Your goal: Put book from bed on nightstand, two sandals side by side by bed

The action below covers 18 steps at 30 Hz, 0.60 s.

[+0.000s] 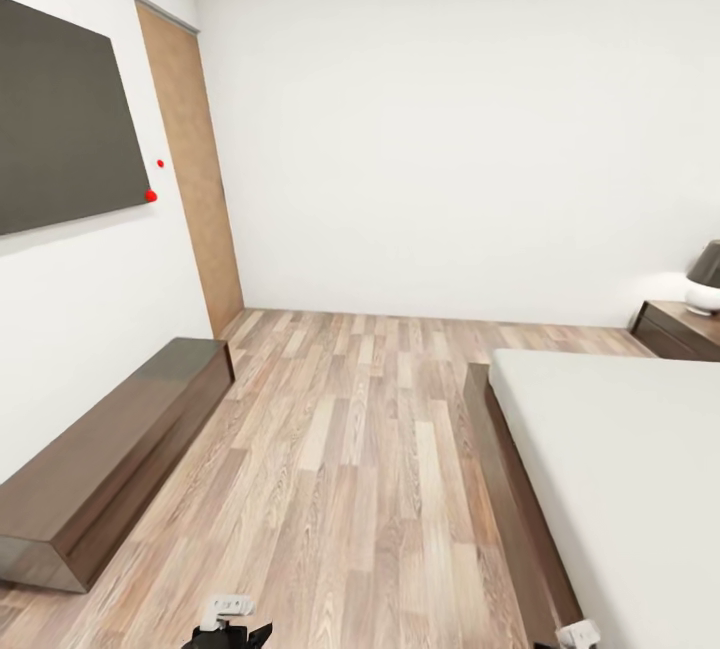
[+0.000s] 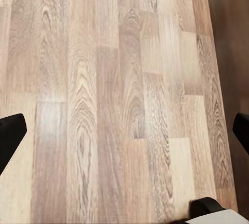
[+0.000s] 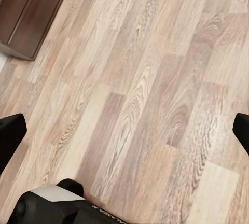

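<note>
Head view puts us in the bedroom, w/ the wood floor (image 1: 350,449) ahead and the bed (image 1: 620,459) along the right side, pale mattress bare as far as we can see it. A nightstand (image 1: 680,329) sits at the far end of the bed by the wall, w/ a lamp (image 1: 705,281) on top. On the left, a long dark bench (image 1: 110,459) runs along the wall under a dark wall panel (image 1: 60,119), and a door (image 1: 195,169) stands in the corner.

Progress, as we judge it: nothing done yet. We can't spot the book or the sandals from where we stand, so both parts of the job are left: book to a nightstand, sandals paired beside the bed. The visible stretch of mattress has no book on it, so it's prob. further along, out of frame. Next we'd turn or roll on to search.

Left gripper (image 2: 124,130) hangs over bare planks, fingers spread wide at the frame edges, holding nothing. Right gripper (image 3: 124,130) is the same: fingers wide apart, empty, over floor w/ a corner of the bench in its camera.
</note>
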Tool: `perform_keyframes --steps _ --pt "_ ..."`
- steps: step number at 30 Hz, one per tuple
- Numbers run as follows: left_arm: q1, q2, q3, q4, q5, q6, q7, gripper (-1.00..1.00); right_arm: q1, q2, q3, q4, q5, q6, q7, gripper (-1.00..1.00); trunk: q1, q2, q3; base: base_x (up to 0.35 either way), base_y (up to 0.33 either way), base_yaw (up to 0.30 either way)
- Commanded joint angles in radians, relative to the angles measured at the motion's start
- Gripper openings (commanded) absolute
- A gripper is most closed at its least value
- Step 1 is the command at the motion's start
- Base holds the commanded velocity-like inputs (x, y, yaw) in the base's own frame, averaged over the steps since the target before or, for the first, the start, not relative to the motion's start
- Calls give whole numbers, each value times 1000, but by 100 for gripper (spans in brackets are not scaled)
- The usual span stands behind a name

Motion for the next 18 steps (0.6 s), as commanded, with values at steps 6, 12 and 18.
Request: perform_keyframes --steps 6,12,18 --pt "-1 0 -9 1 9 -4 -3 100 -1 0 -8 0 11 -6 2 100 1 -1 -1 326 127 0" --pt "-1 0 -9 1 9 -4 -3 100 -1 0 -8 0 11 -6 2 100 1 -1 -1 320 155 0" --pt "-1 0 -9 1 9 -2 -3 100 -1 0 -8 0 11 -6 2 100 1 -1 -1 319 154 0"
